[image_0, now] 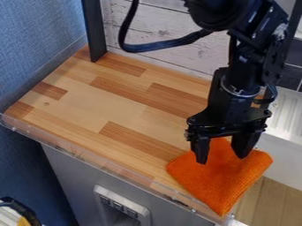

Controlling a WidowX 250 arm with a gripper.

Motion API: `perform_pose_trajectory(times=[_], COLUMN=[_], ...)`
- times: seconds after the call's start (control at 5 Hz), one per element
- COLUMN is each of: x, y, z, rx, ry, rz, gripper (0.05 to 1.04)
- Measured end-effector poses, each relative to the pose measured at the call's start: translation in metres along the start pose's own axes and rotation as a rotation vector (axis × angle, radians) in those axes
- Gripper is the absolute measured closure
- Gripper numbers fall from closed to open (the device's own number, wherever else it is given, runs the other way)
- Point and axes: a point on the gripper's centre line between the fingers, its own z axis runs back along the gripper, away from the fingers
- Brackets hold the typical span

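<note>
- The black gripper (221, 160) is right over the orange cloth (227, 187). Its two fingers (201, 152) are spread wide apart and point down. Orange shows in the gap, but they are not pinching it. I cannot tell if the tips touch it.
- The cloth lies at the near right corner of the wooden top (126, 101). It looks a bit bumpy, and its lowest corner comes to the clear strip (77, 152) on the front edge.
- On the grey front (73, 176) is a light panel (121, 205) with a row of small dark squares. Any marks on them are too small to read.
- There is lots of wood to move over on the left, up to the blue wall (35, 44).
- A black post (94, 31) stands at the back edge, by the whitish board wall (162, 26).
- A thick black cable (156, 45) loops beside the arm.
</note>
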Motion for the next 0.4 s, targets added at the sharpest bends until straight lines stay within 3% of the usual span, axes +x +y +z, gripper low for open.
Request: perform_pose_trajectory(times=[0.4], x=[0.002], y=[-0.002], z=[-0.0006], rx=[-0.036], ry=[0.042], rz=[-0.007], gripper=[0.084])
